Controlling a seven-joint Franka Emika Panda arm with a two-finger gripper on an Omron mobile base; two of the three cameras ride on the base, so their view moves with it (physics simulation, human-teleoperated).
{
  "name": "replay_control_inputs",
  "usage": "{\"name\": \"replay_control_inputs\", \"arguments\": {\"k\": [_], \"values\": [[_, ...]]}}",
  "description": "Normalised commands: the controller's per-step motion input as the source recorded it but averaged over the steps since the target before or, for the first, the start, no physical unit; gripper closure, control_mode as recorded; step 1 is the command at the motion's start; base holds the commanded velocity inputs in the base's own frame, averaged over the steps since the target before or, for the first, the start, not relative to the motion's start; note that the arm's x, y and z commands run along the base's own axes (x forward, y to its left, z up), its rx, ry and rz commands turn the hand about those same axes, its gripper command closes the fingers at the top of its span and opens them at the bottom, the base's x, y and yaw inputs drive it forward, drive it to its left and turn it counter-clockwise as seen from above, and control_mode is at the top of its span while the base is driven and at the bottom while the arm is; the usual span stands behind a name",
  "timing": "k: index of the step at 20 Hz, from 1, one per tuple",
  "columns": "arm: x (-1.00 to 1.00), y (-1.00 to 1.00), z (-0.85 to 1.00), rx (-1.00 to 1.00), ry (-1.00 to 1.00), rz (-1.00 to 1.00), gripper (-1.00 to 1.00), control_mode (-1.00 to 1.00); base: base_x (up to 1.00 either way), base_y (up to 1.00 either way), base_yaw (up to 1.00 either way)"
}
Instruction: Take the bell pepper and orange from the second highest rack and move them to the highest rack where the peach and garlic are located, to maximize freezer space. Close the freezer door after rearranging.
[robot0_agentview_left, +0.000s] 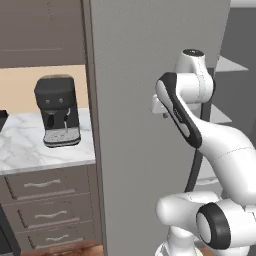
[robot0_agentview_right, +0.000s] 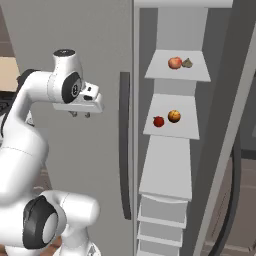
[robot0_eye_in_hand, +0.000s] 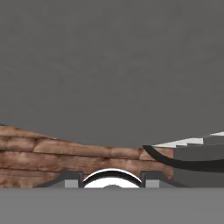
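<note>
The freezer (robot0_agentview_right: 172, 165) stands with its right-hand freezer door (robot0_agentview_right: 239, 115) swung open, so the pale shelves show. On the highest rack (robot0_agentview_right: 177, 74) lie a peach (robot0_agentview_right: 175, 63) and garlic (robot0_agentview_right: 187, 63). One rack lower (robot0_agentview_right: 172, 131) sit a red bell pepper (robot0_agentview_right: 158, 121) and an orange (robot0_agentview_right: 174, 116). My gripper (robot0_agentview_right: 80, 114) hangs in front of the closed left door (robot0_agentview_right: 100, 45), left of the shelves and about level with the second rack. It points down, open and empty. In the left base view the gripper (robot0_agentview_left: 164, 115) shows beside the grey panel (robot0_agentview_left: 135, 150).
A black coffee machine (robot0_agentview_left: 57, 111) stands on a marble counter (robot0_agentview_left: 25, 150) with drawers (robot0_agentview_left: 45, 210) to the left of the freezer. Long black handles run down the closed door (robot0_agentview_right: 125, 145) and the open door (robot0_agentview_right: 233, 200). Wooden floor (robot0_eye_in_hand: 52, 153) lies below.
</note>
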Motion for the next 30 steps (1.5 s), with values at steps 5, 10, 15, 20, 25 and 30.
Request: {"name": "replay_control_inputs", "arguments": {"k": [5, 10, 15, 20, 25, 30], "values": [[-0.02, 0.00, 0.00, 0.00, -0.01, 0.00, -1.00, 1.00, -0.19, 0.00, 0.00], [0.00, 0.00, 0.00, 0.00, 0.00, 0.00, -1.00, 1.00, -0.61, 0.00, -0.04], [0.00, 0.00, 0.00, 0.00, 0.00, 0.00, -1.00, 1.00, -0.51, -0.05, -0.12], [0.00, 0.00, 0.00, 0.00, 0.00, 0.00, -1.00, 1.00, -0.05, -0.18, -0.70], [0.00, 0.00, 0.00, 0.00, 0.00, 0.00, -1.00, 1.00, 0.00, -0.15, -0.75], [0.00, 0.00, 0.00, 0.00, 0.00, 0.00, -1.00, 1.00, 0.02, -0.05, -0.38]]}}
